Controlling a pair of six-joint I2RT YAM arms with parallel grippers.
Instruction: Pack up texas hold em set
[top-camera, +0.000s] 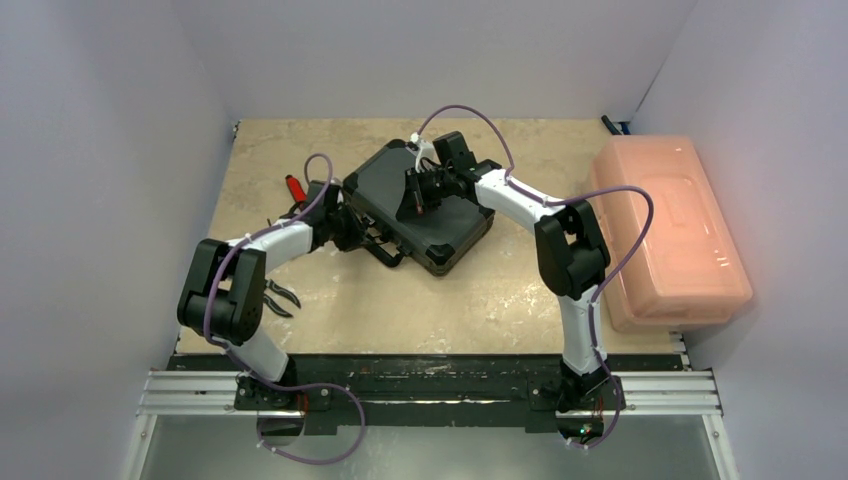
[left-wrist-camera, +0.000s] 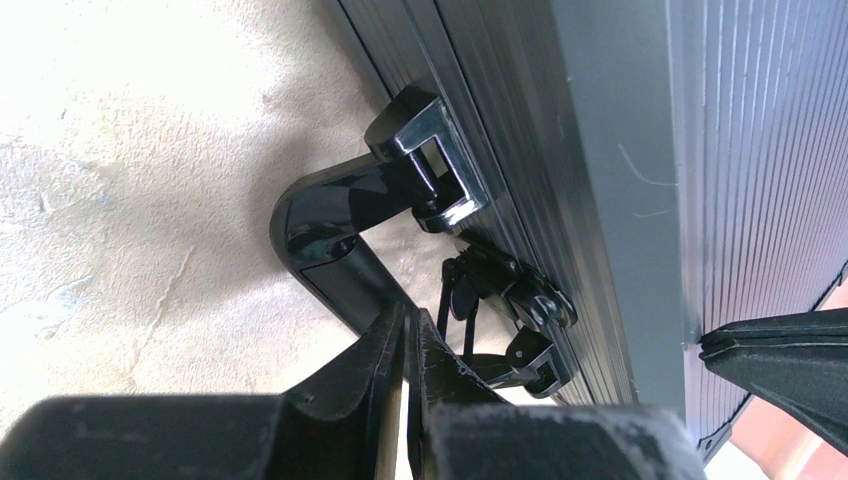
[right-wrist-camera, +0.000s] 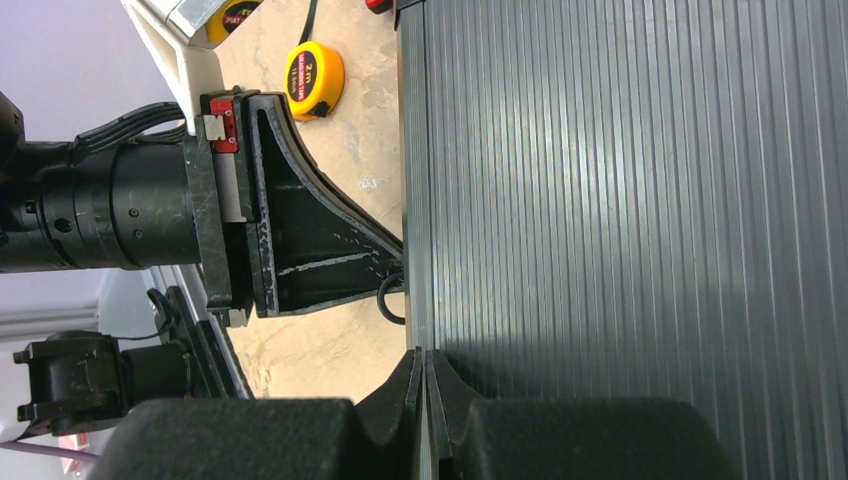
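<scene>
Sitting closed at mid-tabletop (top-camera: 450, 300): black briefcase (top-camera: 385, 185), handle (left-wrist-camera: 330, 215) side toward left gripper (left-wrist-camera: 408, 325), jaws clenched on nothing, tips just beside handle and latch (left-wrist-camera: 510, 285). Hovering at lid edge: right gripper (right-wrist-camera: 425, 365), jaws likewise clenched, empty.

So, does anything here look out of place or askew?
The closed case lies skewed to the edges of the table, and a latch beside its handle seems to hang loose, not fastened.
</scene>
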